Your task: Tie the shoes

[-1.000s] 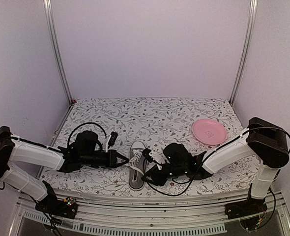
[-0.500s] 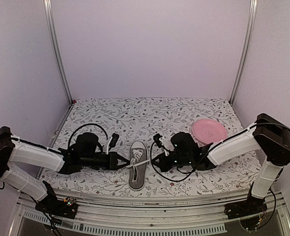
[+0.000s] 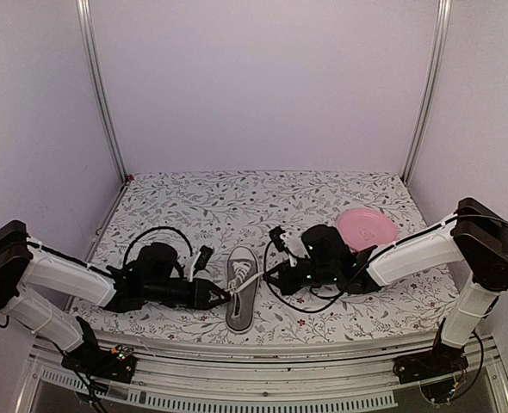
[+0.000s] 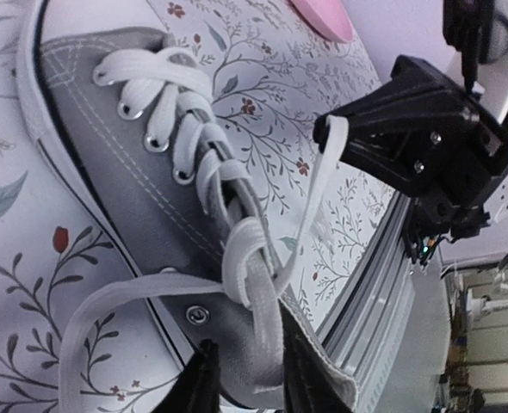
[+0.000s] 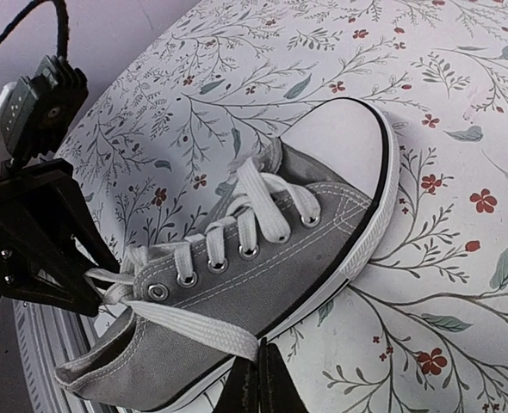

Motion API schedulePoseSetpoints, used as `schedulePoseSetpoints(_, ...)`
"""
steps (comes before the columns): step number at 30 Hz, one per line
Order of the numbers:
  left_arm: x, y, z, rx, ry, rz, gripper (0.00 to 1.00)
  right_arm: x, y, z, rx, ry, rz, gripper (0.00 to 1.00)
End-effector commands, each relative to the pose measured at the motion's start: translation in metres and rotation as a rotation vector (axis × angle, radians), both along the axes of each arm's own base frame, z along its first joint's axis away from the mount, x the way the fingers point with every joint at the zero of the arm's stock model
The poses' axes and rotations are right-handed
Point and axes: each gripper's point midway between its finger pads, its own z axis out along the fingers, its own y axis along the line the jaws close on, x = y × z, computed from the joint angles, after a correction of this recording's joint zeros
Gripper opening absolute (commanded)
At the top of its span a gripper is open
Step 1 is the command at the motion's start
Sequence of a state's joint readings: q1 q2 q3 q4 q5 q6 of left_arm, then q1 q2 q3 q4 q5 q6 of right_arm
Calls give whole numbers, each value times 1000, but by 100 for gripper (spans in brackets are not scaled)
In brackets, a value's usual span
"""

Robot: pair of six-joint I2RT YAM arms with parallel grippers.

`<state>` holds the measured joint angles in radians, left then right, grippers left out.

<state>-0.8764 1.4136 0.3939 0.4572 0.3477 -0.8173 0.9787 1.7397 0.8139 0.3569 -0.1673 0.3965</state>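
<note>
Firmly on the sneaker's (image 5: 271,271) laces (image 5: 195,330) — just the right jaws.

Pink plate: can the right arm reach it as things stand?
Likely yes: the way to the pink plate looks clear, but the right gripper has its jaws shut on a white lace.

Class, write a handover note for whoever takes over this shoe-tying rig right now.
Left gripper: opening at one lace strand at the sneaker's ankle end.
Right gripper: shut on the other lace strand, drawn to the opposite side.
Sneaker: flat on the table between the arms, toe pointing away. Pink plate apart, far right.
Done: strands appear crossed once.
Left: tighten, form the bow.
</note>
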Motion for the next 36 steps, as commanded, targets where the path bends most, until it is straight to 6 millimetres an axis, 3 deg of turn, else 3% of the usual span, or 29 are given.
schedulePoseSetpoints(1, -1, 8, 14, -17, -41, 37, 33, -2, 3, 9, 22, -3, 24, 2)
schedulePoseSetpoints(6, 10, 23, 30, -1, -100, 108, 55, -8, 3, 6, 25, 0, 54, 2)
schedulePoseSetpoints(9, 18, 30, 36, -1, -113, 144, 60, -12, 5, 5, 28, 6, 76, 2)
schedulePoseSetpoints(11, 25, 35, 33, 16, -97, 173, 57, -13, 6, 4, 31, 6, 84, 2)
schedulePoseSetpoints(13, 31, 37, 28, 40, -79, 185, 45, -13, 7, 5, 36, 6, 88, 2)
schedulePoseSetpoints(19, 40, 28, 17, 62, -53, 166, 28, -14, 10, 7, 48, 7, 99, 2)
schedulePoseSetpoints(36, 42, 0, 14, -7, -26, 68, 24, -16, 12, 4, 49, 16, 106, 2)
